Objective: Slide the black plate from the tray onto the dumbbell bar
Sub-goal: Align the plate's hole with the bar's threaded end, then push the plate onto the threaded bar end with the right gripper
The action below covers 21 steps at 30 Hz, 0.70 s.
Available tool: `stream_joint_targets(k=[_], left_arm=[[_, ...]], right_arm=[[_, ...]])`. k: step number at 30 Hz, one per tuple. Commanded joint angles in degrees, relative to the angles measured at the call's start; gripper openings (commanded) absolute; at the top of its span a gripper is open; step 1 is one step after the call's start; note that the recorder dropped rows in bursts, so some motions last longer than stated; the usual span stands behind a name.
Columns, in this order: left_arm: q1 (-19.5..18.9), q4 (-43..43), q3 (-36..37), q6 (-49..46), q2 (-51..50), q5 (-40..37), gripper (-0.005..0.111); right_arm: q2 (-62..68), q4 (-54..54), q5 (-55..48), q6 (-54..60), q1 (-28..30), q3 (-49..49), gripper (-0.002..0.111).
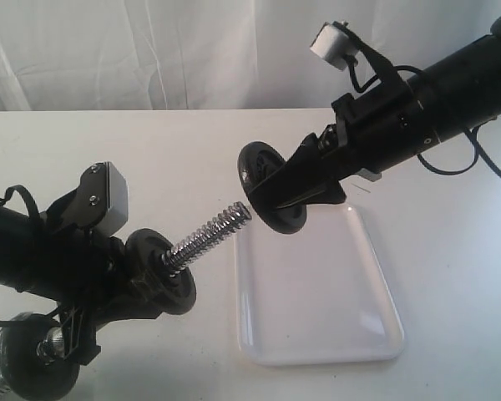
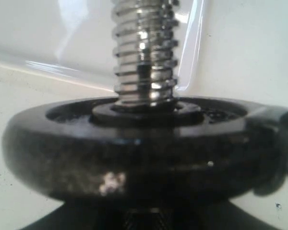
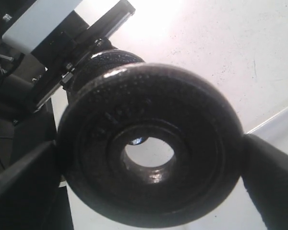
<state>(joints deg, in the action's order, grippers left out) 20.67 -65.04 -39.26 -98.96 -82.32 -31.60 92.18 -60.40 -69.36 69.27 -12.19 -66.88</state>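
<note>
The black plate is off the tray and held in the air above the tray's far left corner. The right gripper is clenched across its rim, and in the right wrist view the fingers press on opposite edges. The left gripper appears clamped on the dumbbell bar, holding it tilted off the white table with its threaded free end pointing up toward the plate. That end sits just beside the plate's face but has not entered the centre hole, which looks empty apart from a small glint at its edge. Another black disc is already seated lower on the bar. The lift from the tray looks done. What remains, by my reading, is to line the hole up with the threads, push the plate along the bar, and release it.
</note>
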Motion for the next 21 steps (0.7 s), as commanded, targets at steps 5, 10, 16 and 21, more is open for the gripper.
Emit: stream_joint_targets(k=[5,10,16,21], left_arm=[[0.09,-8.15,-1.19,-1.23,1.76,-5.24,0.000],[0.09,-8.50,-1.19,-1.25,1.76,-5.52,0.000],[0.09,-8.48,-1.19,-1.47,1.76,-5.52,0.000],[0.09,-8.48,-1.19,-1.47,1.76,-5.52,0.000]], right_arm=[[-1.10,-5.50,-0.60,1.59,-0.32,-0.39,0.000],[-0.24,-5.60,-0.60,3.30,-2.29,-0.39,0.000],[1.66,-5.75,-0.60,4.58,-2.29,-0.39,0.000],[1.66,-6.01,-0.60,5.09,-2.29,-0.39,0.000]])
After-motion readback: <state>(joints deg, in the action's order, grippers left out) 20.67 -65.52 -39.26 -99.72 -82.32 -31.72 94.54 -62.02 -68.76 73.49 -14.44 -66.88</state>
